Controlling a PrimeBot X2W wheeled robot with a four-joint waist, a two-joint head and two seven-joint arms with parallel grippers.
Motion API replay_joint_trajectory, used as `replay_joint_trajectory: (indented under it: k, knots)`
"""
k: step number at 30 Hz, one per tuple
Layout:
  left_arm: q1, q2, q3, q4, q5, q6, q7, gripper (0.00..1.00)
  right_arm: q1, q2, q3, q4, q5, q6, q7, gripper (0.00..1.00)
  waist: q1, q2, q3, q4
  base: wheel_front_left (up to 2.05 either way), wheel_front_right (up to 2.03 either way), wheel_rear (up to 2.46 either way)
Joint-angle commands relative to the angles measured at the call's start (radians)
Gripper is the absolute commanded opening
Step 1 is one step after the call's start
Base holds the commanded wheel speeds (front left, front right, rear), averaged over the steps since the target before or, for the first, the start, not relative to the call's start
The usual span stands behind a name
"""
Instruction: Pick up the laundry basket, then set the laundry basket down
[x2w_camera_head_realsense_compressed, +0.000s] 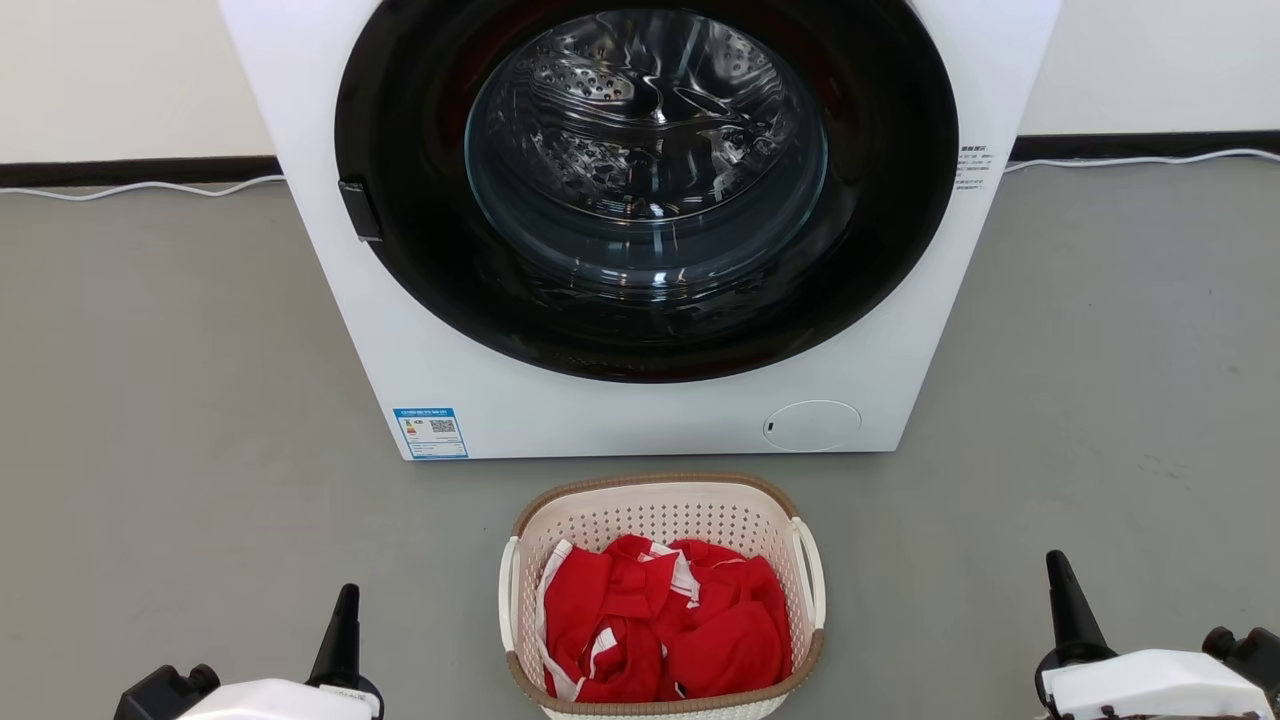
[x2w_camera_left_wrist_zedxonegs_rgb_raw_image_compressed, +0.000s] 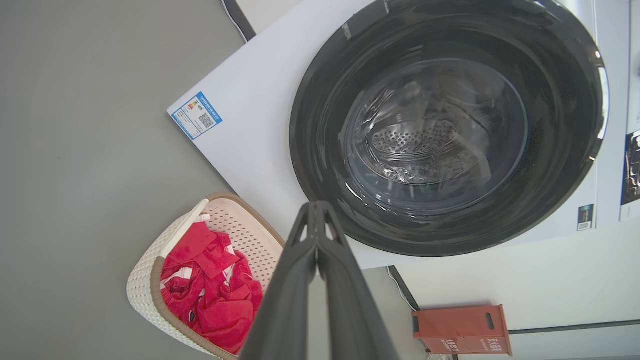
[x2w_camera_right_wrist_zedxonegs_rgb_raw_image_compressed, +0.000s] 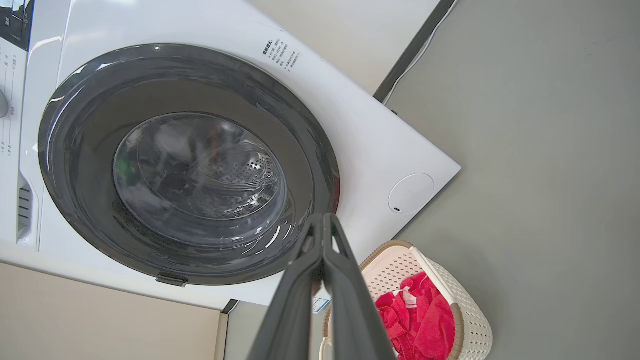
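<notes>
left gripper (x2w_camera_head_realsense_compressed: 346, 600) sits left of the laundry basket (x2w_camera_head_realsense_compressed: 660, 512), fingers pressed together, empty; right gripper (x2w_camera_head_realsense_compressed: 1060, 575), right of it, likewise pinched tight, touching nothing.

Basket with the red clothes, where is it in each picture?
Head view: basket bottom middle, before the washer.
Left wrist view: basket lower left.
Right wrist view: basket lower right.
Shared landmark: the washer's round door.
</notes>
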Motion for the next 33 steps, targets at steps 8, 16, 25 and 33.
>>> replay_joint_trajectory:
  k: [8, 16, 25, 33]
  knots:
    - [-0.061, 0.012, 0.029, -0.035, -0.093, -0.023, 0.024, 0.0, -0.06, -0.005, 0.01, -0.041, 0.11, 0.005, 0.029, 0.0, -0.0001, -0.0001, 0.0, 0.002, 0.0, 0.0, 0.0]
    - [-0.071, 0.013, 0.035, -0.041, -0.174, -0.033, 0.048, 0.0, -0.068, -0.005, 0.009, -0.049, 0.209, 0.005, 0.052, 0.0, -0.0001, -0.0001, -0.001, 0.003, 0.0, 0.0, 0.0]
    - [-0.084, 0.014, 0.043, -0.048, -0.265, -0.045, 0.074, 0.0, -0.076, -0.004, 0.008, -0.058, 0.32, 0.006, 0.078, 0.0, -0.0001, -0.0001, -0.001, 0.005, 0.0, 0.0, 0.0]
    - [-0.094, 0.015, 0.049, -0.055, -0.345, -0.054, 0.098, 0.0, -0.084, -0.003, 0.007, -0.066, 0.417, 0.006, 0.101, 0.0, -0.0001, -0.0001, -0.001, 0.007, 0.0, 0.0, 0.0]
